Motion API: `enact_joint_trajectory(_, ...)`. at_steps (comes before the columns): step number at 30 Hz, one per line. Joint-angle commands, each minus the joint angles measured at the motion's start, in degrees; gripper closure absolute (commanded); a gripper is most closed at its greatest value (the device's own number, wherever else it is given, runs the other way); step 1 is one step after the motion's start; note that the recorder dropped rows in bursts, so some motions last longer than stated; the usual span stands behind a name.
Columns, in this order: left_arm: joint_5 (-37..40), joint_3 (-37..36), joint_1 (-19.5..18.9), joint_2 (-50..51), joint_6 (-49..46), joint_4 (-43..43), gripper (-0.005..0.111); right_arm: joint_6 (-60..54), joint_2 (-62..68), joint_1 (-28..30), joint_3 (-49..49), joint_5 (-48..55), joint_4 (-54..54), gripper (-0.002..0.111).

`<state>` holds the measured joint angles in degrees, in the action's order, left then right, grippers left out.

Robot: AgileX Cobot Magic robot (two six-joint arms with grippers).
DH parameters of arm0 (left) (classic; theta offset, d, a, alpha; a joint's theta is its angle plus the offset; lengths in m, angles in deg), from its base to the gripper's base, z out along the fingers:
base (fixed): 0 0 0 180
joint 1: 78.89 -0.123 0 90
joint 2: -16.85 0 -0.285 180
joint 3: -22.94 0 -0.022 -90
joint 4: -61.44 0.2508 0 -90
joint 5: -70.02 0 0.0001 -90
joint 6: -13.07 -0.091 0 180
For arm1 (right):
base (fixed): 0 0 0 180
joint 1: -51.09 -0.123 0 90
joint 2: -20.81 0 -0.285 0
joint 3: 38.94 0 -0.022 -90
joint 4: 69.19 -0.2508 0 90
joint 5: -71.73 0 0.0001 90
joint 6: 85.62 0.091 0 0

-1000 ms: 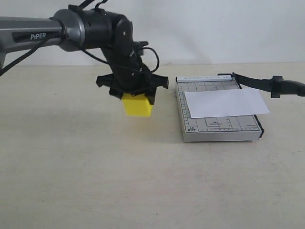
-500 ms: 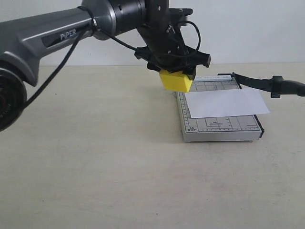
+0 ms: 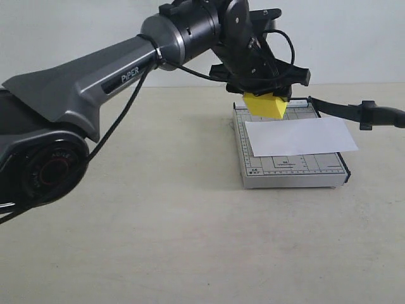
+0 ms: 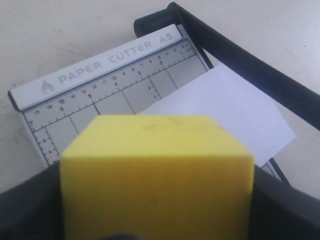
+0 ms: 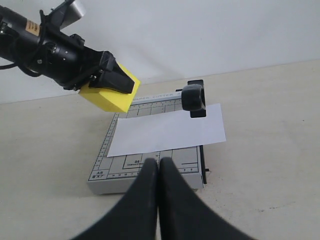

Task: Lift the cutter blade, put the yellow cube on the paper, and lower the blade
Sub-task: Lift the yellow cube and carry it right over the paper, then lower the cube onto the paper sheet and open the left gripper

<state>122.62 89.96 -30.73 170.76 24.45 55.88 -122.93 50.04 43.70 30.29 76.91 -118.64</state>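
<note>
Exterior view: cube in the air, placing step in hand

Left hand clenched on the yellow cube, carried tilted above the far left corner of the grey cutter base, clear of it. Paper lies flat across the base, just in front of the cube. Cutter blade stands raised, angled out over the worktop with nothing holding it. Right wrist view: right hand pinched closed on nothing, well back from the cutter.

Judgement: blade-raising looks done and the cube placement is mid-way. Next move calls for a short carry over the sheet, levelling the cube, a straight descent until it rests on the paper, then release. Keep off the raised blade, and avoid nudging the loose sheet
</note>
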Motion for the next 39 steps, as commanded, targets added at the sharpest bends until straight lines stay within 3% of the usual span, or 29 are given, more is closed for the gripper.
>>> enact_joint_trajectory(1,-0.5,1.7,0.5,1.4,-1.3,-1.9,0.102,-0.1,-0.2,-0.2,-0.1,-0.3,0.3,0.109)
enact_joint_trajectory(23,1.9,1.7,0.5,2.3,-2.0,0.2,0.102,-0.1,-0.2,-0.2,-0.1,-0.3,0.3,0.109)
enact_joint_trajectory(34,-1.8,1.7,0.5,2.6,-2.0,-0.1,0.102,-0.1,-0.2,-0.2,-0.1,-0.3,0.3,0.109)
enact_joint_trajectory(39,-3.0,1.7,0.5,4.1,-2.0,-4.0,0.102,-0.1,-0.2,-0.2,-0.1,-0.3,0.3,0.109)
